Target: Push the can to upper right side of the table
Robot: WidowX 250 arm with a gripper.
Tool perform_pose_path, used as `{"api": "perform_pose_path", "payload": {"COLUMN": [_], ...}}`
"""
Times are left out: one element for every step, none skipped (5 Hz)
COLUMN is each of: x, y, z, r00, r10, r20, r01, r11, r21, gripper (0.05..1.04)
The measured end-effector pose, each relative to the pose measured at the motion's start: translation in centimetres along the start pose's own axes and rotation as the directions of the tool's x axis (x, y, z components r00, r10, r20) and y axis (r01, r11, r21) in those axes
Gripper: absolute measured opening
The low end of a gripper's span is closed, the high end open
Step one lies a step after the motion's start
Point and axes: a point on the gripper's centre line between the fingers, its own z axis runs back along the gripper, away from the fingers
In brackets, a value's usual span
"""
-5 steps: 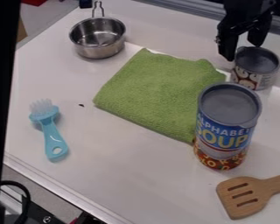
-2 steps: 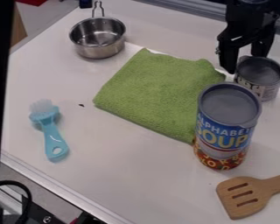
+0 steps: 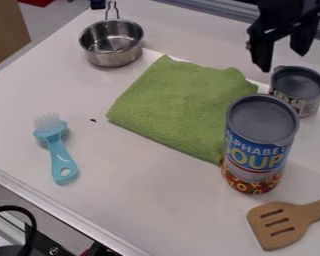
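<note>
The hand (image 3: 283, 61) hangs with its fingers spread and nothing between them, and the small can (image 3: 297, 85) stands upright just in front of it, on the side toward the tall can (image 3: 257, 142). That already puts it in the upper right part of the tabletop (image 3: 122, 200), so the step looks like finishing the push: one last nudge if wanted, otherwise a clean retreat. For a nudge, bring the hand down behind the can first, both fingertips low on its wall and even about its middle, then press slowly and level; contact near the rim could tip it, and an off-centre push would likely turn it aside. Keep the stroke short, because the tall can and the green cloth (image 3: 183, 107) lie on the hand's way forward and either could be caught. When done, back off a touch before lifting, so no finger drags the rim. Compared with the frame just before, the hand has drawn up and away, opening a visible gap to the can; since the earliest frame the can has slid toward the tall can, which has kept its place.
</note>
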Motion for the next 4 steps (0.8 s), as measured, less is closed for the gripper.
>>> {"api": "perform_pose_path", "payload": {"x": [1.8, 4.5, 6.7, 8.4], "y": [-0.1, -0.4, 1.5, 4.3], "z": [1.1, 3.1, 3.1, 3.6], "r00": [0.997, 0.992, 0.982, 0.930], "r10": [0.004, -0.061, -0.170, -0.367], "r20": [0.080, 0.108, 0.084, -0.007], "r01": [-0.002, 0.065, 0.170, 0.366], "r11": [1.000, 0.997, 0.985, 0.926], "r21": [-0.030, -0.032, 0.018, 0.097], "gripper": [0.997, 0.997, 0.997, 0.997]}}
